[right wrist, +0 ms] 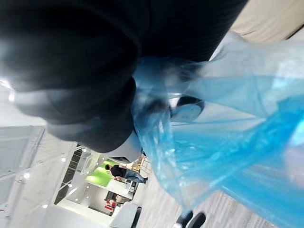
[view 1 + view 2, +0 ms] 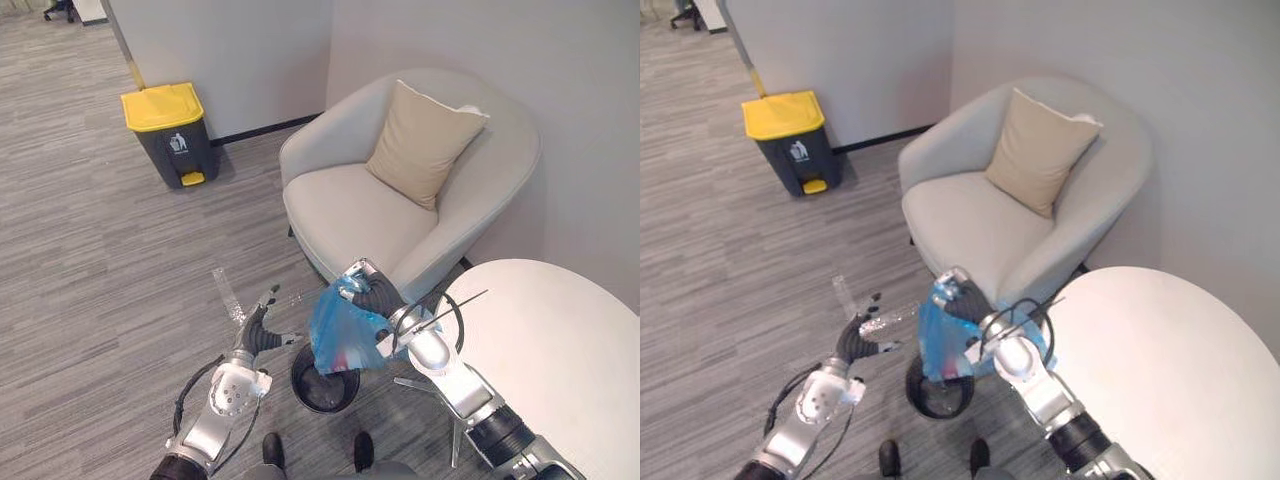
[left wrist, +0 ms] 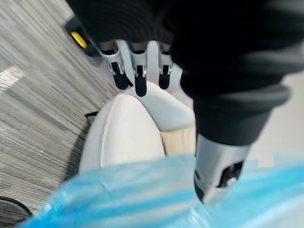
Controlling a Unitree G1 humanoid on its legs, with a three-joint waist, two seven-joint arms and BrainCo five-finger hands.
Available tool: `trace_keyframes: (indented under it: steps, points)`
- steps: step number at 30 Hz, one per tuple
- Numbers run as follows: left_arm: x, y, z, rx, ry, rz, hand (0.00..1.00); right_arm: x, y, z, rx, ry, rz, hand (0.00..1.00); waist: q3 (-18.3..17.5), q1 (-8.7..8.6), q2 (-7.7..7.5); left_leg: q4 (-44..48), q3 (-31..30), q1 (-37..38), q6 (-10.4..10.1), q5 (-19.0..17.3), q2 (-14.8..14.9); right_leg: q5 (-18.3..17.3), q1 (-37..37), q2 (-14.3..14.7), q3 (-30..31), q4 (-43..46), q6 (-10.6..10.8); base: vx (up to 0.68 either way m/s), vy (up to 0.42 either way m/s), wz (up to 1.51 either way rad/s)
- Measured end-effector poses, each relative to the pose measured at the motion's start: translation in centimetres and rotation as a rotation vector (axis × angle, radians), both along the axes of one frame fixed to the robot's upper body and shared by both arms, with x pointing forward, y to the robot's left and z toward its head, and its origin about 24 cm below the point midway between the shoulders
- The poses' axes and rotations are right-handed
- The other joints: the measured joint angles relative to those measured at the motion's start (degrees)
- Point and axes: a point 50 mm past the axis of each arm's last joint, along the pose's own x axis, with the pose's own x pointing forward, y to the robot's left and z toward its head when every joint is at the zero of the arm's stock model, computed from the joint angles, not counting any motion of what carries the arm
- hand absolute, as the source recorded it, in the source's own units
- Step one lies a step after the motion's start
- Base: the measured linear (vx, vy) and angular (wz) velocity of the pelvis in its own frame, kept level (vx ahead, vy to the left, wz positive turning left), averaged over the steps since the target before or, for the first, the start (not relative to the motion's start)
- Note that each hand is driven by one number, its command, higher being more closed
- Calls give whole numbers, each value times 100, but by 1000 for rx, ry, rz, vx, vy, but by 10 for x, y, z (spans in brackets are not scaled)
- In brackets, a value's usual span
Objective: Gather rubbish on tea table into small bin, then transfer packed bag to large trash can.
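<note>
**Blue bag held over small bin**

Right hand: fingers curled tight round the gathered top of the blue bag; bag hangs directly above the small black bin, lower end at the bin's mouth; left hand just beside the bin, fingers straight and spread, holding nothing; yellow-lidded trash can well apart from the bin; tea table near it.

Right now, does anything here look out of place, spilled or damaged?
Nothing looks spilled or broken. One oddity: a shiny clear strip lies on the floor beyond the left hand; tape or plastic, I cannot tell. The blue bag hangs from the right hand over the small black bin.
</note>
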Motion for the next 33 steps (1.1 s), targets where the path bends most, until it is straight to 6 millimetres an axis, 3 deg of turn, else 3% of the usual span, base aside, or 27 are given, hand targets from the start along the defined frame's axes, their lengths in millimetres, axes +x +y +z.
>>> trace_keyframes:
  steps: [7,18,25,31,33]
  points:
    - [9,-17,11,17,-51,-105,0,0,9,2,8,7,56,100,-22,-21,29,-35,54,50,-19,22,28,-1,19,24,68,0,-3,-24,-3,-4]
    - [17,-36,26,197,-154,-285,0,-4,31,19,88,-7,173,100,-97,-52,3,-35,75,43,-20,50,30,86,41,44,107,-93,-7,3,0,-1]
    - [21,-43,13,229,-108,-311,0,-4,54,31,122,-18,273,100,-129,-60,-4,-38,93,51,-34,89,40,111,31,75,131,-86,-25,-4,-1,-1]
    - [24,-46,-9,241,-16,-291,0,-5,68,35,157,14,326,100,-150,-42,-33,-39,106,51,-58,122,75,129,20,108,144,-85,-49,-2,-1,-1]
    - [25,-45,-25,270,65,-265,0,-7,79,41,197,30,380,100,-177,-39,-73,-39,123,51,-80,141,129,114,12,126,159,-87,-17,-10,-23,-4]
